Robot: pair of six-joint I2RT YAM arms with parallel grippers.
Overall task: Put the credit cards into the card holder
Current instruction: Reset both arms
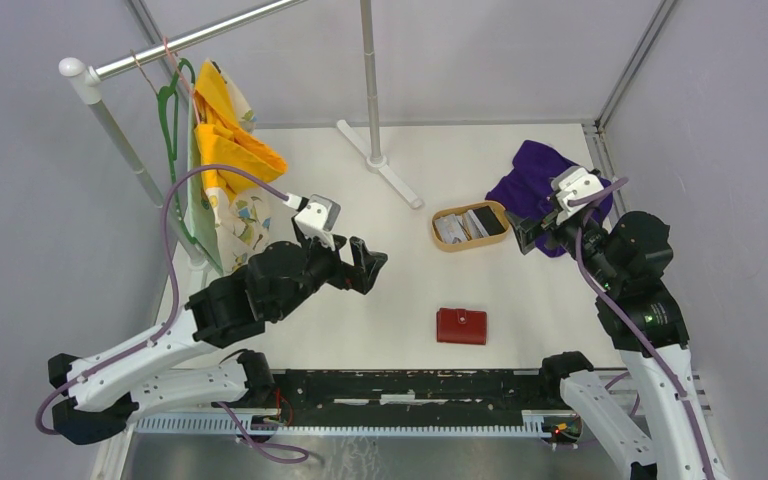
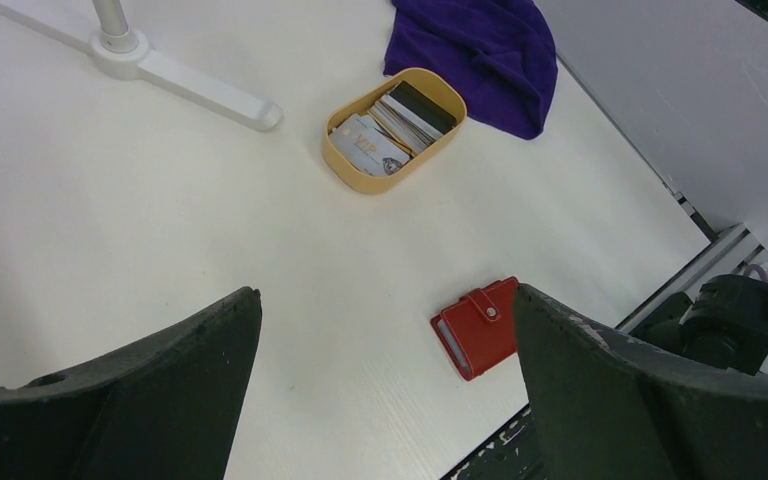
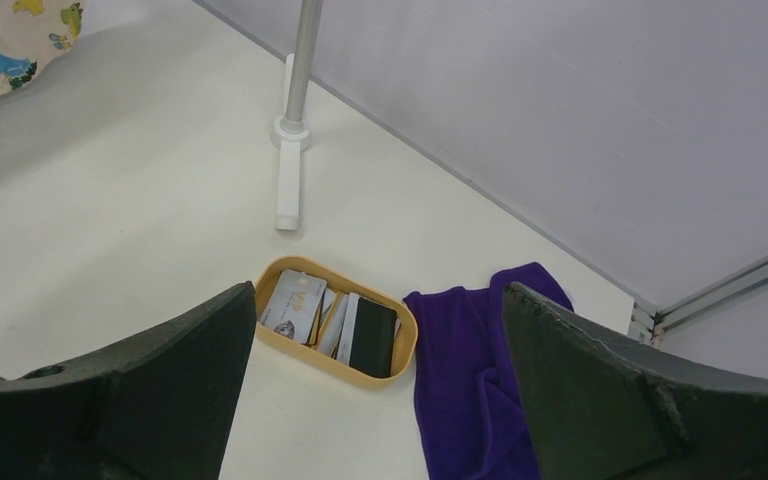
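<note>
The red card holder lies snapped shut on the white table near the front edge; in the left wrist view the card holder is beside the right finger. The credit cards, silvery ones and a black one, lie stacked in a tan oval tray. My left gripper hovers open and empty above the table, left of the holder. Just right of the tray, my right gripper is open and empty, with the tray below and ahead of it.
A purple cloth lies right of the tray, under the right arm. A clothes rack stands at the back, its foot on the table. A yellow garment and a patterned bag hang at the left.
</note>
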